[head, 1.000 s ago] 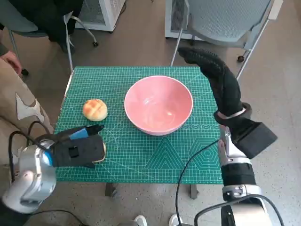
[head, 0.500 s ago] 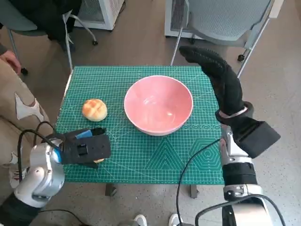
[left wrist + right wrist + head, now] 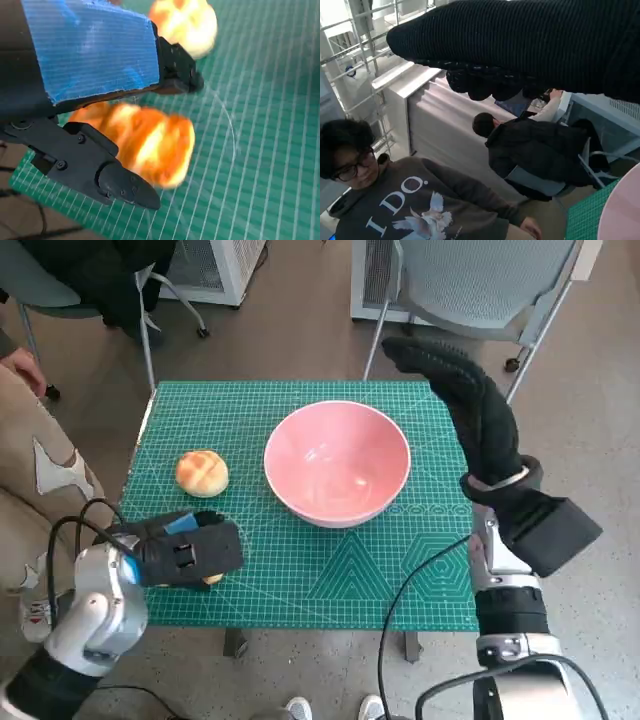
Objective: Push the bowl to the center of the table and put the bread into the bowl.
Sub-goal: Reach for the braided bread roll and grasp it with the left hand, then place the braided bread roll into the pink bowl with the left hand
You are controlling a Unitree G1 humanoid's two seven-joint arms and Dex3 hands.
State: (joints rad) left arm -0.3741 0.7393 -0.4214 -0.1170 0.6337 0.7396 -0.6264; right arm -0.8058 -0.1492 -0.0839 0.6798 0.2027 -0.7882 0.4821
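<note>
At the near left tabletop edge, the blue-taped left robot hand [image 3: 188,552], having edged rightward, grasps one golden bread roll [image 3: 145,140]; farther off sits another round roll [image 3: 202,472], then the centred pink bowl [image 3: 337,462] and the gloved right robot hand [image 3: 465,400], released, raised.

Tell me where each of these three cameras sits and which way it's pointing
Head view: on the head, looking steeply down at the green mat, pink bowl, bread roll; both forearms show.
Left wrist view: behind the left robot hand, facing mat and bread piece under its fingers.
Right wrist view: behind the right robot hand, facing people in the room.
Shared: the head and left wrist views both show the roll and mat.
</note>
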